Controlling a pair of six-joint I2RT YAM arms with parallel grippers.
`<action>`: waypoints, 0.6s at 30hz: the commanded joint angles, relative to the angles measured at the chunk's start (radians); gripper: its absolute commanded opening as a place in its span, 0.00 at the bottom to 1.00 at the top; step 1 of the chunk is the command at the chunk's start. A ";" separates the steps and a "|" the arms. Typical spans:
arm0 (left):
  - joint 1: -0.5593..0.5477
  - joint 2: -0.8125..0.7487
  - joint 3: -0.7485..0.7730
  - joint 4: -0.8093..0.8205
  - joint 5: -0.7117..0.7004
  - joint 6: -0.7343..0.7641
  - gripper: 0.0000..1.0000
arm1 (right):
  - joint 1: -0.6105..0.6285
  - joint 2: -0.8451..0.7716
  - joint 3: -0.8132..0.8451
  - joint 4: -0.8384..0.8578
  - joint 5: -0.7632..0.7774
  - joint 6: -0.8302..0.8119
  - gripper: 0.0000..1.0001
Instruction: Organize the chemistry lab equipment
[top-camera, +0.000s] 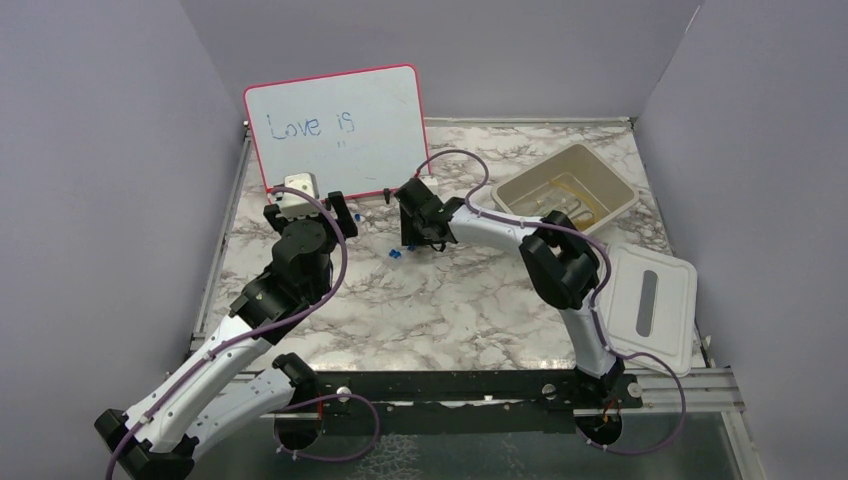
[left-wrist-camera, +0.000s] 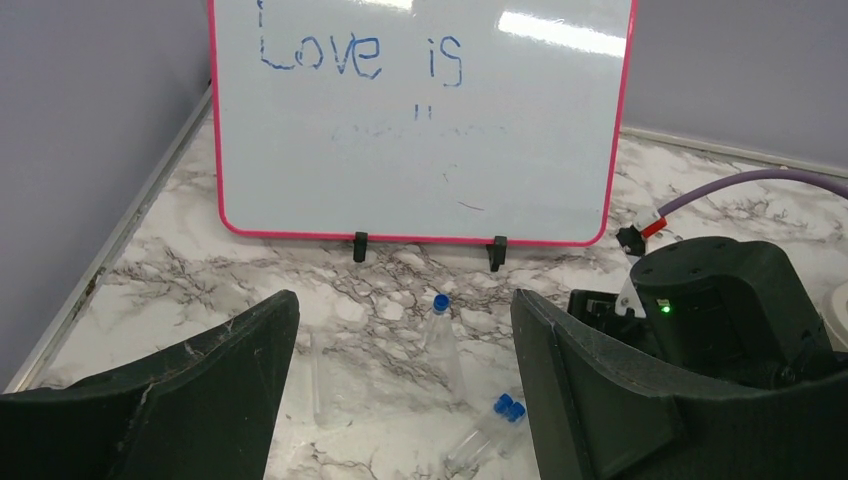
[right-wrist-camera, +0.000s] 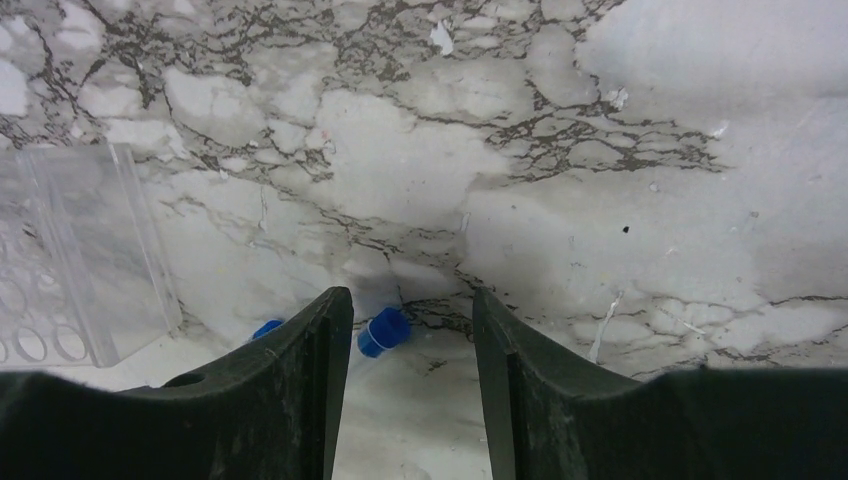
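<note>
A clear tube with a blue cap lies on the bench in the gap ahead of the left pincer, cap pointing away from it. Nearer that pincer's right finger lie two more slim clear tubes, side by side, their round blue caps touching. A capless clear tube lies close to the left finger. This pincer stands wide apart, gripping nothing.

The right pincer is also parted and holds nothing. It points down at the bench, with one ribbed blue cap between its matte black fingers, just inside the left one. A second blue cap peeks out beyond that finger. Farther to its left lies a clear plastic rack with round holes.

The bench is glossy white marble with grey veins. Beyond the left pincer a pink-framed whiteboard stands on small black feet. Well off to the right pincer's side sit a beige tub and its flat lid.
</note>
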 joint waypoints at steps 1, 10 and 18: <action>-0.003 0.001 0.013 -0.004 0.022 -0.001 0.80 | 0.022 0.023 0.025 -0.065 -0.011 -0.034 0.52; -0.003 -0.001 0.014 -0.008 0.024 -0.003 0.81 | 0.038 0.026 0.005 -0.132 -0.025 -0.070 0.51; -0.003 0.000 0.013 -0.008 0.030 -0.004 0.81 | 0.063 0.012 -0.017 -0.143 -0.024 -0.110 0.32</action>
